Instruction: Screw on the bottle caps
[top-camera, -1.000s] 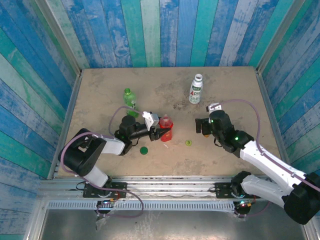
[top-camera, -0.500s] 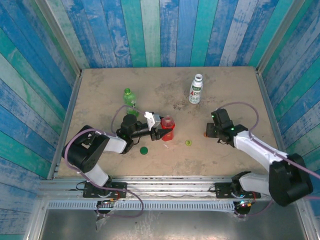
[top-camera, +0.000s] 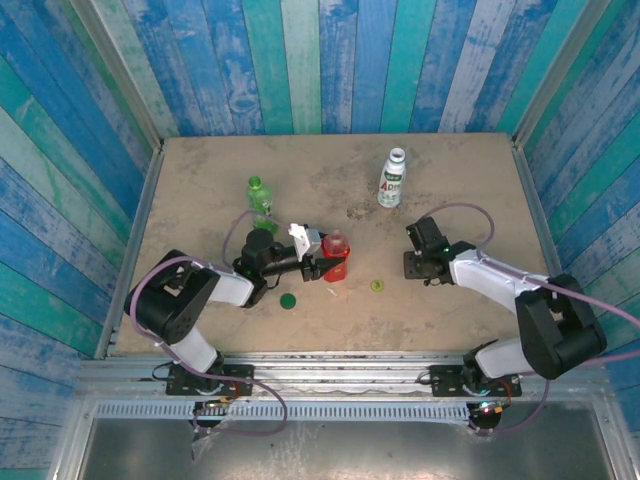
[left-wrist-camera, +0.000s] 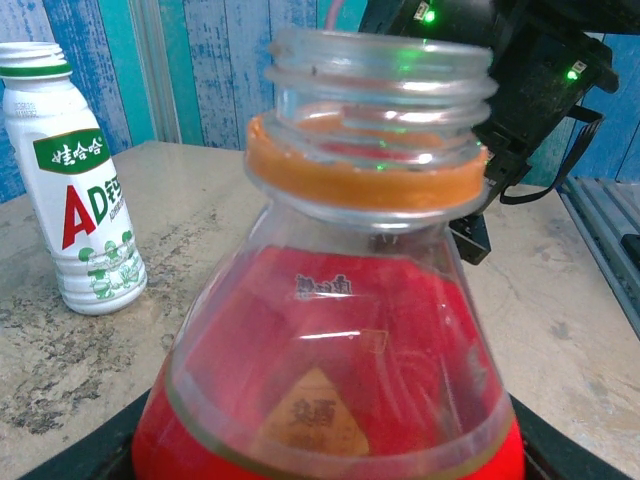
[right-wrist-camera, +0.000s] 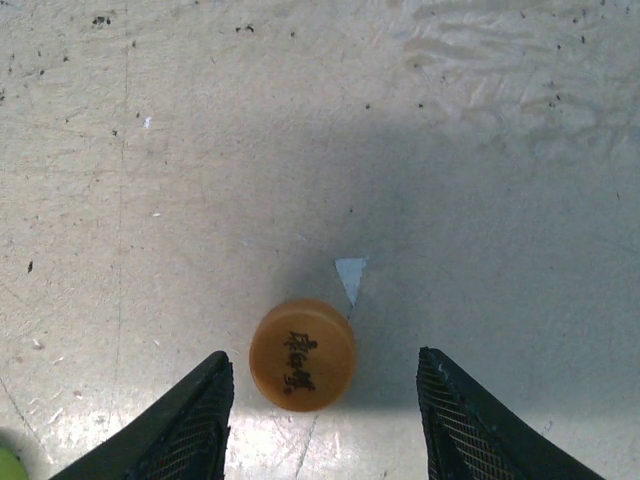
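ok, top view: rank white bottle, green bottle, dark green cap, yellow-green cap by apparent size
1. white bottle
2. green bottle
3. dark green cap
4. yellow-green cap, barely smaller; the two caps are too close to be sure.

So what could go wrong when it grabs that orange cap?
The orange cap sits off-centre between the right jaws, nearer one side, so closing could nudge it away or tip it. The red bottle, held by the left jaws, has an open neck; a cap brought in tilted might thread crooked.
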